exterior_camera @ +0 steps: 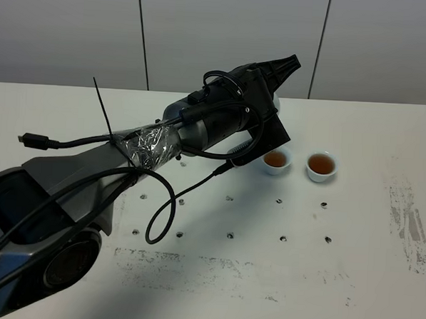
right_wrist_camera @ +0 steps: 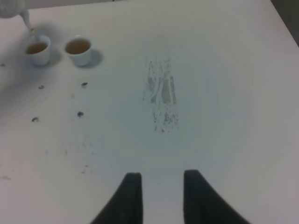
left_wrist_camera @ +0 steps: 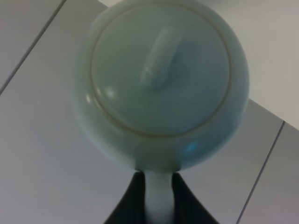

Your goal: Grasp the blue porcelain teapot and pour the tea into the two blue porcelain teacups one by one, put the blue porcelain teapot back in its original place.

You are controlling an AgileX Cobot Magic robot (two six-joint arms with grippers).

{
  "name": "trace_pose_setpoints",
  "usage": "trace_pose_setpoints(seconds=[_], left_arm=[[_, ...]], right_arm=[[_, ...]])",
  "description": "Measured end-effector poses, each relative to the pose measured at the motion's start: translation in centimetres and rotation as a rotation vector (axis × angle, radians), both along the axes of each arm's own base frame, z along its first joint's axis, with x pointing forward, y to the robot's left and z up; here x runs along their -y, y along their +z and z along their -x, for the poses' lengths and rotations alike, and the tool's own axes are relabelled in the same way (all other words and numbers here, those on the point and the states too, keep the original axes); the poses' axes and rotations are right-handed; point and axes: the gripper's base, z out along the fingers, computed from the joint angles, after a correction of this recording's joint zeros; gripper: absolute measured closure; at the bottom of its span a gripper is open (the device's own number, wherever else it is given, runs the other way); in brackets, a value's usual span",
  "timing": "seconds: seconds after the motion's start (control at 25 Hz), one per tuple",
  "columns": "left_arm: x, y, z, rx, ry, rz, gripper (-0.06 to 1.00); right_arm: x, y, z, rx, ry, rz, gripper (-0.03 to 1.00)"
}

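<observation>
Looming in the lower left of the high view, the left arm [exterior_camera: 53, 215] runs up toward the top middle, where the left hand [exterior_camera: 288, 64] ends just above the cups. Its fingers [left_wrist_camera: 133, 200] pinch the loop handle [left_wrist_camera: 158, 196] of the blue porcelain teapot [left_wrist_camera: 161, 79], which fills the wrist view lid-first, with wall panels behind it. From overhead the arm hides almost all of the pot. In the upper left corner of the right wrist view its spout [right_wrist_camera: 26, 19] hangs just over the left teacup [exterior_camera: 276, 161]. Just beside that, to the right, stands the right teacup [exterior_camera: 321, 166]. Both cups show brown tea and sit on the white surface [exterior_camera: 364, 267] right of centre. At the bottom middle of the right wrist view the right hand [right_wrist_camera: 160, 191] holds nothing, its fingers a little apart, well away from the cups.

With both cups filled, the pouring looks to be at its end. The next move calls for righting the pot so no more runs out, lifting it clear of the rims, then setting it upright in its place, a spot these views do not mark.
</observation>
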Motion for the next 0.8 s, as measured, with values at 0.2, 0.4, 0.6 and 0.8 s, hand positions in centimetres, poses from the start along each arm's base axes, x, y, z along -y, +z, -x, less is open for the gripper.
trace_pose_setpoints(seconds=[0.2,0.4,0.6,0.8], left_arm=[[0.0,-0.01,0.0,0.0,0.0,0.0,0.83],[-0.04,-0.52,0.1,-0.011,-0.002,-0.011,0.83],[0.09,-0.53,0.16,-0.01,-0.009,-0.008,0.83],[0.21,-0.55,0.24,-0.009,-0.013,-0.007,0.83]], right_arm=[[0.0,0.0,0.0,0.0,0.0,0.0,0.73],[0.0,0.0,0.0,0.0,0.0,0.0,0.73],[0.0,0.0,0.0,0.0,0.0,0.0,0.73],[0.0,0.0,0.0,0.0,0.0,0.0,0.73]])
